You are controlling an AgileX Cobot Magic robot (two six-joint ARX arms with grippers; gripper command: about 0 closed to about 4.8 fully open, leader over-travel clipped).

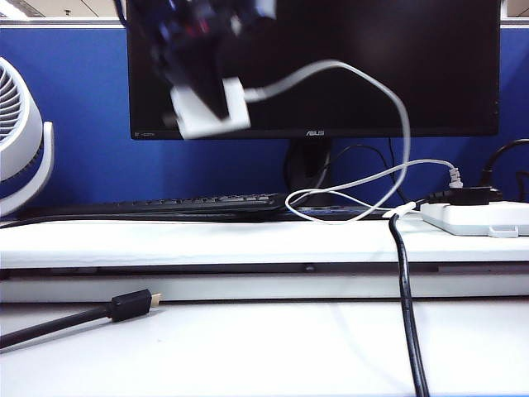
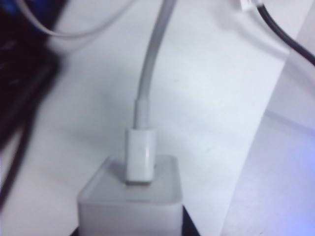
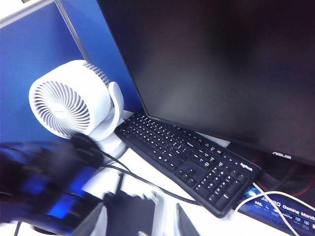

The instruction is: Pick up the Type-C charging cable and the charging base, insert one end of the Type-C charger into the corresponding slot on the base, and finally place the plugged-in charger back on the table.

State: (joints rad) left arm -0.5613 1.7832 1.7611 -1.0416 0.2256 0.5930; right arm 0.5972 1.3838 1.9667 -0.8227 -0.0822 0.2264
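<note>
the left gripper point(image 1: 202, 103) hangs high in front of the monitor point(image 1: 372, 66), blurred, its jaws gripping the charging base point(image 1: 211, 109) well above the bench point(image 1: 264, 347). the type-c charging cable point(image 1: 397, 116) sits plugged into the base and loops down to the raised ledge point(image 1: 207, 241) near the power strip point(image 1: 479, 218). the front of the bench lies open between a black gold-tipped cable point(image 1: 124, 306) and a thick black cord point(image 1: 407, 314). of the right gripper point(image 3: 165, 219) only dark finger edges show above the keyboard point(image 3: 187, 160); its jaws stand apart, holding nothing.
</note>
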